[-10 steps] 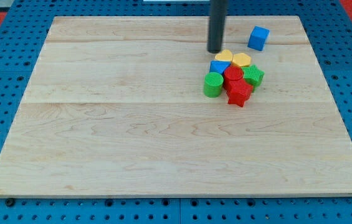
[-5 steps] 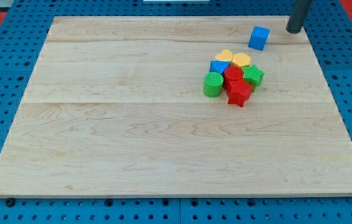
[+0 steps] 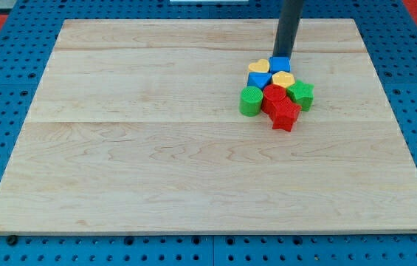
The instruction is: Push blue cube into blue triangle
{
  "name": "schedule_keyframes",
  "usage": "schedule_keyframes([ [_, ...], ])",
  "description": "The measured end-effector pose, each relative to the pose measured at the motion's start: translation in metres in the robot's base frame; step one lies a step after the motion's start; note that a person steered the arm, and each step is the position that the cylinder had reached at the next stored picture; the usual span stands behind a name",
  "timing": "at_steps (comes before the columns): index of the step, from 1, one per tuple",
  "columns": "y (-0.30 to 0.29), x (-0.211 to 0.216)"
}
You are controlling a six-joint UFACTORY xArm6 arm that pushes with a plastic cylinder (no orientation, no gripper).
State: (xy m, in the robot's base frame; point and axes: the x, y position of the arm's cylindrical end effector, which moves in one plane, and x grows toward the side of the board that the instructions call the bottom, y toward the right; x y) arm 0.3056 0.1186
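Blue cube (image 3: 280,64): now shoved down-left into the cluster, beside blue triangle (image 3: 257,78); my tip (image 3: 285,56) touches its top edge. No claw.

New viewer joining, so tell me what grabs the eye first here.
A tight cluster of coloured blocks sits toward the view's upper right of the wooden board. My tip stands at the cluster's top edge, right behind the blue cube, which is pressed in beside a yellow block.

A pale wooden board (image 3: 156,162) lies on a blue perforated surface (image 3: 1,96), red showing at the top corners.
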Motion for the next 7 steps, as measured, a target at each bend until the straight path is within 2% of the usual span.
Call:
schedule_keyframes([
  [2, -0.008, 0.008],
  [5, -0.032, 0.050],
  [7, 0.040, 0.055],
])
